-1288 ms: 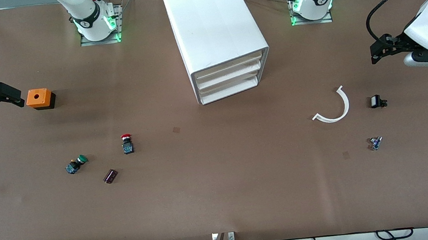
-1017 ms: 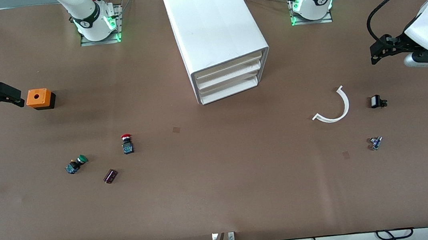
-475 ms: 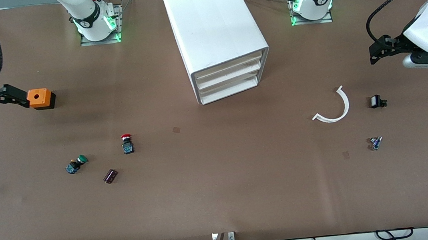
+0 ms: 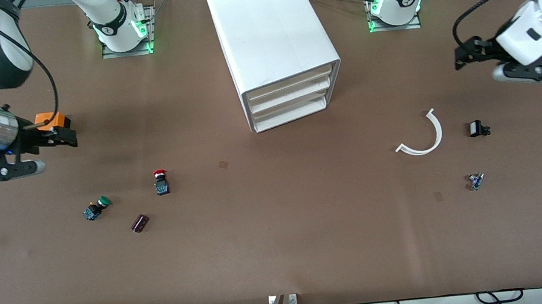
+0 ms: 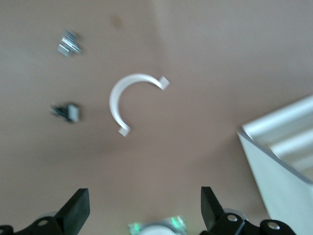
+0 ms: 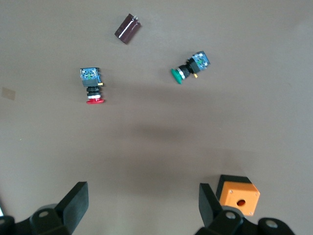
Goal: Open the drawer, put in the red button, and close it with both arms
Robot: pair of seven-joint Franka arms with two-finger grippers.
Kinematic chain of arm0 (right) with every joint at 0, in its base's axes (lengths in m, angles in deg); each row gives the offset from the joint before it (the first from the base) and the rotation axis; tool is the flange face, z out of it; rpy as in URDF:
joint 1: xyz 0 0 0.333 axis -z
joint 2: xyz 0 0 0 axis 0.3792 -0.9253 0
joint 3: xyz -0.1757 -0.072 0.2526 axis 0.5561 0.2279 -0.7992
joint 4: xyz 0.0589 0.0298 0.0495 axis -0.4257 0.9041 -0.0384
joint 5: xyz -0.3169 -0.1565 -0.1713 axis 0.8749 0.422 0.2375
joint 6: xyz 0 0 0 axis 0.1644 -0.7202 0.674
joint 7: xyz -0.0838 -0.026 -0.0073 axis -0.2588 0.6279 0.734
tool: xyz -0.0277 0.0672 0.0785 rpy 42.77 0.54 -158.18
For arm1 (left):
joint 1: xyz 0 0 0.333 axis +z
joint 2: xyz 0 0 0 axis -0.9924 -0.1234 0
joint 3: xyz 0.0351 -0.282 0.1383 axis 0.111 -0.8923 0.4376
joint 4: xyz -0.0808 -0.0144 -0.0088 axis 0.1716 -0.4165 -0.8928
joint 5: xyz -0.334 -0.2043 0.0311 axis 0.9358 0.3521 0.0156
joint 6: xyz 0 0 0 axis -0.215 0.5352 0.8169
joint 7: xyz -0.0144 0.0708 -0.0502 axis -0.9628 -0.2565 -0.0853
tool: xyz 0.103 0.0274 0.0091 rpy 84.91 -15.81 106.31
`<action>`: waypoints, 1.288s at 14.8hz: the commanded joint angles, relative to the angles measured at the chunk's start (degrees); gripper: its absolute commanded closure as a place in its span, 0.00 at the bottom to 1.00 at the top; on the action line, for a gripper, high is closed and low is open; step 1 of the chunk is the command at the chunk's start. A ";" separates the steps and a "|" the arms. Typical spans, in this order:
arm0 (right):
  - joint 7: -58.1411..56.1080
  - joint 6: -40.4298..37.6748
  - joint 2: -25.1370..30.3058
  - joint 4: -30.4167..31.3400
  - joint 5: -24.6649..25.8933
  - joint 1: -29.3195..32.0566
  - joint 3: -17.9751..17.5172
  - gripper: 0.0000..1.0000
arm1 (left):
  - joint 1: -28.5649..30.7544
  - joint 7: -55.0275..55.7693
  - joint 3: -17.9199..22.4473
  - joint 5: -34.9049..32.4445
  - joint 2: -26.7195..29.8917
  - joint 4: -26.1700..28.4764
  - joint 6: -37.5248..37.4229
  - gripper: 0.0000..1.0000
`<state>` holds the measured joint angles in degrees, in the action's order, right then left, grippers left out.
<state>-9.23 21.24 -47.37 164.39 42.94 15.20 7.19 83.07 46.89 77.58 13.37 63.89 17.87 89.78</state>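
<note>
The white cabinet (image 4: 273, 34) stands mid-table near the arms' bases, and its three drawers (image 4: 290, 100) are all shut. Its corner shows in the left wrist view (image 5: 283, 147). The red button (image 4: 160, 181) lies on the table toward the right arm's end and also shows in the right wrist view (image 6: 92, 87). My right gripper (image 4: 67, 137) is open and empty in the air over the orange block (image 4: 48, 119), and its jaws show wide apart in the right wrist view (image 6: 143, 200). My left gripper (image 4: 460, 56) is open and empty, up over the left arm's end (image 5: 144, 205).
A green button (image 4: 97, 208) and a dark cylinder (image 4: 140, 222) lie near the red button. A white curved piece (image 4: 425, 137), a small black part (image 4: 477, 128) and a small blue-metal part (image 4: 475, 180) lie toward the left arm's end.
The right arm has swung in toward the table's middle, and its gripper now covers part of the orange block. The left gripper has moved a little toward the cabinet and the bases.
</note>
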 commanded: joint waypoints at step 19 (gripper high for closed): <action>4.92 26.12 -29.39 -3.31 -2.24 -10.76 -0.01 0.00 | -4.20 -34.15 -7.15 48.41 -19.62 24.79 26.78 0.00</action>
<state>-5.02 47.33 -75.52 162.10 41.71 5.05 7.03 78.40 17.01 71.03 58.41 43.67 39.93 115.16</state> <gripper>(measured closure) 0.000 0.000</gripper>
